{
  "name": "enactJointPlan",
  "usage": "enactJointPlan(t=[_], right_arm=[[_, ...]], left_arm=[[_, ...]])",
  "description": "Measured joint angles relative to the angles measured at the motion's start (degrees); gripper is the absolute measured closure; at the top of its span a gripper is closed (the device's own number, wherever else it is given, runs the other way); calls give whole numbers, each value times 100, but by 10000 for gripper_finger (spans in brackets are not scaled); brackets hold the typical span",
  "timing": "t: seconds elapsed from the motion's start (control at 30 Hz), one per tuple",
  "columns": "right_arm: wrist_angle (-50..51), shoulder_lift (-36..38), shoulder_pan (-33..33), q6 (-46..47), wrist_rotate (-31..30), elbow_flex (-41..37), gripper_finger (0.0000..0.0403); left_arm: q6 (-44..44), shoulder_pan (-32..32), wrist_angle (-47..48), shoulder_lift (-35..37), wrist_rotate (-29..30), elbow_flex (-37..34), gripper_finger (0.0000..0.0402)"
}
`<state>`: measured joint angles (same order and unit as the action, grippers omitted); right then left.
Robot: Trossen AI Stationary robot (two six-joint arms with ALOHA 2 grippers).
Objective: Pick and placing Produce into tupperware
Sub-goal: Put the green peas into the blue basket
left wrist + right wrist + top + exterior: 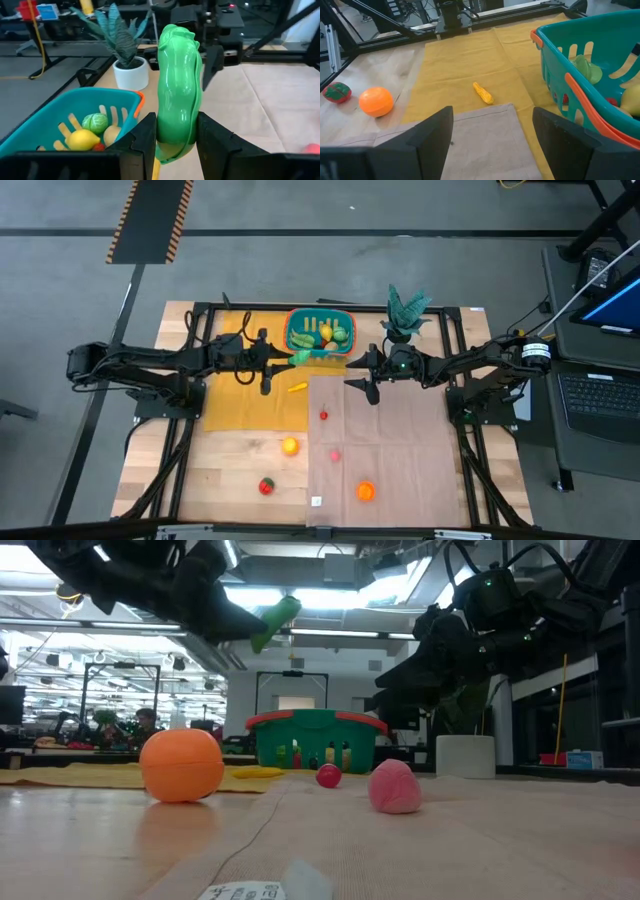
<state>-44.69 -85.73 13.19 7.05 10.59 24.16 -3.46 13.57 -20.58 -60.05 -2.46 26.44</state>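
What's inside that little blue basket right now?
In the teal basket lie a lemon, a small green cabbage-like piece and other yellow and green pieces. Its wall hides whatever lies lower. The left tool, just beside it, holds a green pea pod.

In the left wrist view, the lower end of the green pea pod [177, 95] is hidden between the jaws, and the teal basket [60, 117] is cut off by the picture's edge, so only part of its contents is seen. In the right wrist view, the basket is likewise cut by the edge. In the low view, the basket's contents are screened by its slotted wall, and a printed label [240, 891] in the foreground is too blurred to be read.
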Motion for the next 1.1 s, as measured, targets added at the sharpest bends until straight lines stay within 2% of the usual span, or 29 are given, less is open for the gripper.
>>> enactJointPlan(t=[0.43,0.6,0.8,1.1], right_arm=[[0,0,0,2,0,0,128],[0,0,0,2,-2,0,128],[0,0,2,2,-2,-1,128],[0,0,1,0,-2,0,128]], left_arm=[[194,770,-396,-171,280,0,298],[200,1159,-814,-711,-134,-2,298],[200,1618,-1784,-1512,-648,14,294],[198,2210,-1764,-2098,-1610,709,296]])
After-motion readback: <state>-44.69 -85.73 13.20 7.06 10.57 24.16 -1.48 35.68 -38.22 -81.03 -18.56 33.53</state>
